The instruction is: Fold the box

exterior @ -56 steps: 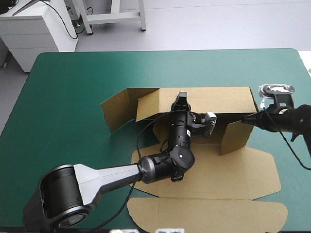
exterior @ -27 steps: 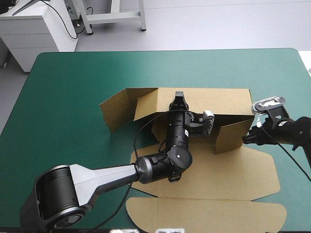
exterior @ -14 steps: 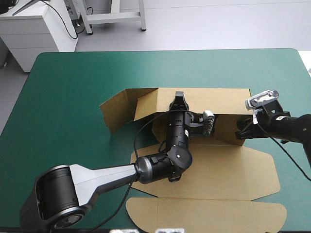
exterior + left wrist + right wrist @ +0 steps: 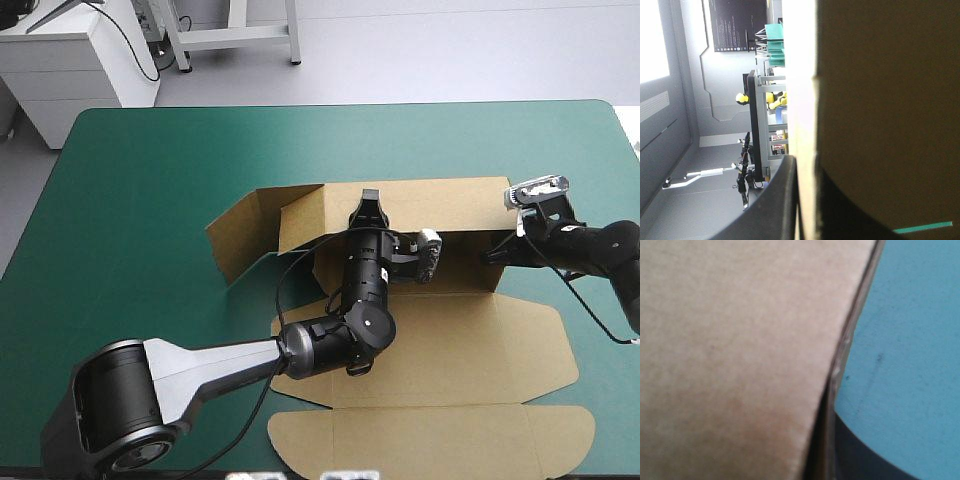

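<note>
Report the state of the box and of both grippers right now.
box: partly folded, back wall raised, lid flat on the teal-green cover.
left gripper: shut on the top edge of the back wall.
right gripper: closing on the box at its right end.

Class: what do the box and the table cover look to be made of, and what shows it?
Box: brown cardboard, matt, likely corrugated, judging by its thick pale cut edge and creased fold lines. Cover: teal-green, matt, smooth; perhaps rubber or vinyl, unclear.
</note>
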`<state>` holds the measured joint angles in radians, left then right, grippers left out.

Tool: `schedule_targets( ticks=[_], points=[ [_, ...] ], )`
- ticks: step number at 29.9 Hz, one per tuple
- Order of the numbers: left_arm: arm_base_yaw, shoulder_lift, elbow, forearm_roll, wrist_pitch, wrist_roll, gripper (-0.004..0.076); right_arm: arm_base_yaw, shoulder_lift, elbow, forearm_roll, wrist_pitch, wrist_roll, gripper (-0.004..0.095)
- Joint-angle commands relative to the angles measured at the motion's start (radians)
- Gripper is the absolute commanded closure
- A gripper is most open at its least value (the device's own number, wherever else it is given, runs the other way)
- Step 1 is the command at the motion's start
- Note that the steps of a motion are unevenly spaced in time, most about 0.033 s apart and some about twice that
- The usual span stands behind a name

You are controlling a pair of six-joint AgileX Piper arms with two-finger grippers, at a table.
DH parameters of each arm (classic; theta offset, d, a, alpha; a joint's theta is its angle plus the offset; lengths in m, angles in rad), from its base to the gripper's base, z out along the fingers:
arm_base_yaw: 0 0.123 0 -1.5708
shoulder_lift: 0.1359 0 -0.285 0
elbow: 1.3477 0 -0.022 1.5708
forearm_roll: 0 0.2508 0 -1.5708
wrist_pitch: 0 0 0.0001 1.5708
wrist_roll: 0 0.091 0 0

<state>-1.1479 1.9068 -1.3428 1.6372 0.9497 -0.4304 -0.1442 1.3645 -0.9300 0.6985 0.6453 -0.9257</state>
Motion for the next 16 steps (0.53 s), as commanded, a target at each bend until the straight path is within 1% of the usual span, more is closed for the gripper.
schedule_targets(
  ticks=[1, 7, 13, 16],
  points=[
    [0.001, -0.038, -0.010, -0.020, -0.008, -0.013, 0.0732, 0.005, 0.032, -0.008, 0.096, 0.017, -0.007, 0.0910],
    [0.001, -0.038, -0.010, -0.017, -0.008, -0.013, 0.0732, 0.005, 0.032, -0.008, 0.094, 0.017, -0.003, 0.0908],
    [0.001, -0.038, -0.010, 0.018, -0.008, -0.021, 0.0732, 0.005, 0.012, -0.008, 0.019, 0.017, 0.048, 0.0908],
    [0.003, -0.038, -0.010, 0.043, -0.021, -0.067, 0.0725, 0.005, -0.010, -0.008, -0.010, 0.019, 0.075, 0.0908]
  ],
)
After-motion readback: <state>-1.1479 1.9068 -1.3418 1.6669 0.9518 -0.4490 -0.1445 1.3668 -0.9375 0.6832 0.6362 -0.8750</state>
